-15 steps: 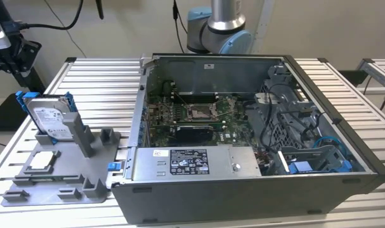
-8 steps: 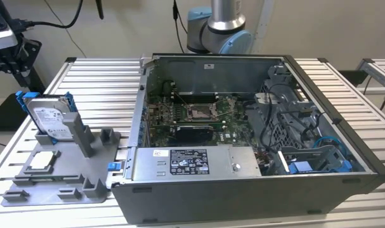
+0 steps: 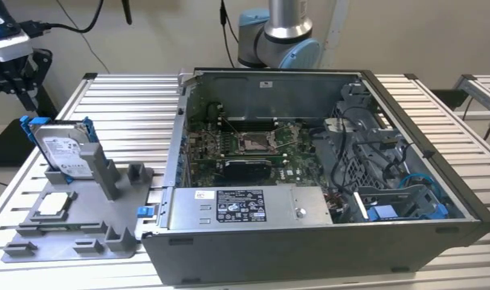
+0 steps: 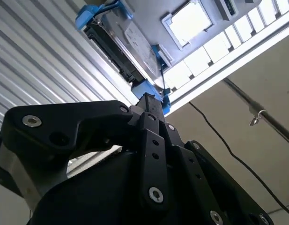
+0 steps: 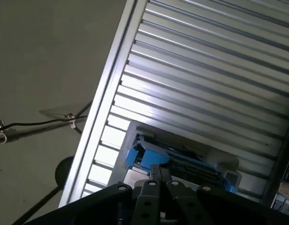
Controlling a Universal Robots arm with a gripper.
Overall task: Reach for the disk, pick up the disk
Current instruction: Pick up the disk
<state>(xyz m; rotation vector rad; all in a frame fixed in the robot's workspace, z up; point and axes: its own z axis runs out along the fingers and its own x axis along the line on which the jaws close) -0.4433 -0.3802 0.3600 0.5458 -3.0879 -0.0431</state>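
Note:
The disk is a silver-grey hard drive with a white label in a bright blue bracket. It stands upright on its edge in a grey holder at the exterior view's left. My gripper hangs above and beyond it, off the table's far-left corner and apart from the disk. In the second wrist view the black fingers point toward the disk. In the first wrist view the fingertips lie pressed together with nothing between them, just short of the disk.
A small square silver chip lies flat on the grey holder in front of the disk. An open computer case fills the table's middle and right. The slatted aluminium table ends close to the holder's left.

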